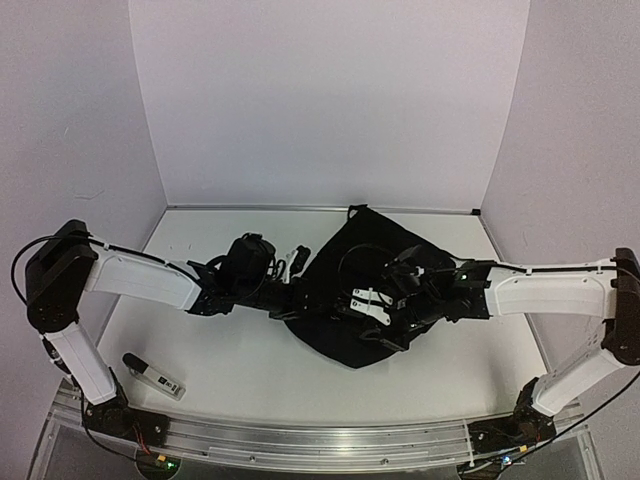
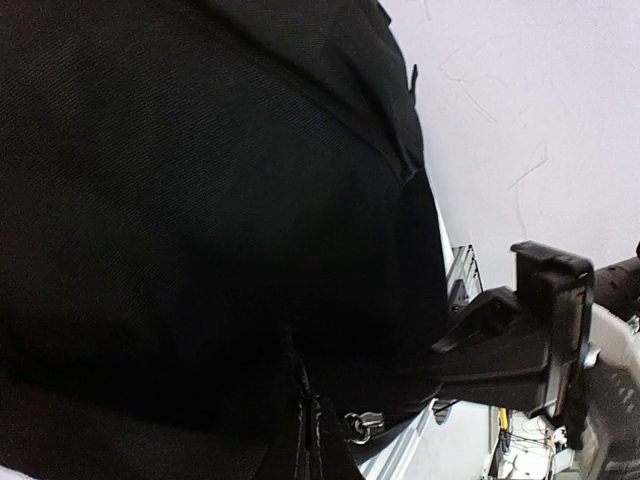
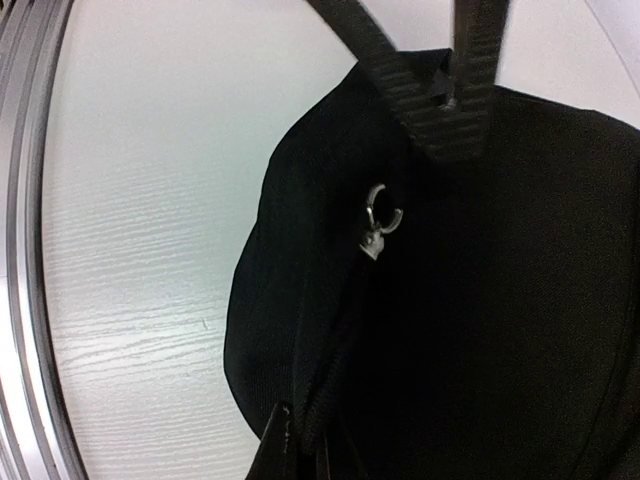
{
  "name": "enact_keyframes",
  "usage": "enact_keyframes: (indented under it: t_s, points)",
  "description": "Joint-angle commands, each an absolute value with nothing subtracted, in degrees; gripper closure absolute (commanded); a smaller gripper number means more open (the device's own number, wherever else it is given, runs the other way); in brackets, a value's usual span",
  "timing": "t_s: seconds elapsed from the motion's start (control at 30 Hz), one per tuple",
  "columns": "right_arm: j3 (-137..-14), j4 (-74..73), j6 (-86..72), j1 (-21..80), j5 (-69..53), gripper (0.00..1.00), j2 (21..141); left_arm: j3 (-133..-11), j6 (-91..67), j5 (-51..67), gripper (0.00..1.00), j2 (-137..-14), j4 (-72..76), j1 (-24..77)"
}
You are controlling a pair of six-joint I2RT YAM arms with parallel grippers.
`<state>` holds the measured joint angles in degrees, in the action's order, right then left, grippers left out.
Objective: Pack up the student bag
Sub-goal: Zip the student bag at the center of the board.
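- Student bag [image 1: 350, 265] lies flat mid-desk [image 1: 250, 370], top loop pointing at the far wall. Both my arms reach in low from either side.
- Right claw [image 1: 372, 305]: on top of the bag near its middle. In the wrist view the tips sit together at the bottom edge with a fabric fold running straight into them, so I read it as closed on bag cloth.
- Left claw [image 1: 288, 300]: at the bag's left edge, touching it. The wrist view is black on black, so I cannot tell if it's pinching or just pressed against the fabric.
- Zipper pull [image 3: 380, 225] hangs free just beyond the right tips; neither claw has it. Left claw's fingers meet above it.
- Why held like this, my guess: one side anchors the soft bag so it doesn't slide, while the other tensions the cloth along the zip line to get the mouth open.
- Small stick-like item [image 1: 153, 376] sits well apart, near the left base, untouched.
- Nothing visibly packed yet, so this looks like the opening stage.
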<state>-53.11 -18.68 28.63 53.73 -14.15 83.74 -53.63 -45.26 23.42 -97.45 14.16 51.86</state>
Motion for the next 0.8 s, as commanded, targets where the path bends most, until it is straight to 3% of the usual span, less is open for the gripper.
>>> enact_keyframes:
  t_s: [0.0, 0.47, 0.53, 0.67, 0.77]
  points:
    - [-49.14, -22.85, 29.65, 53.75, -12.90, 1.00, 79.71, -50.82, -44.64, 15.12, 1.00, -91.37, 12.99, 47.77]
    - [-53.57, -23.02, 28.49, 53.26, -13.68, 1.00, 81.39, -45.69, -32.68, 31.05, 0.96, -86.26, 22.98, 51.22]
    - [-53.97, -23.28, 29.57, 53.22, -13.88, 1.00, 81.28, -43.97, -33.50, 29.33, 0.83, -84.24, 22.95, 51.26]
    - [-54.62, -25.33, 33.20, 53.23, -14.08, 1.00, 81.08, -43.05, -35.30, 22.13, 0.46, -80.88, 18.32, 51.24]
    - [-54.94, -26.47, 35.36, 53.30, -13.30, 1.00, 81.21, -44.59, -38.71, 17.44, 0.33, -80.91, 13.45, 51.26]
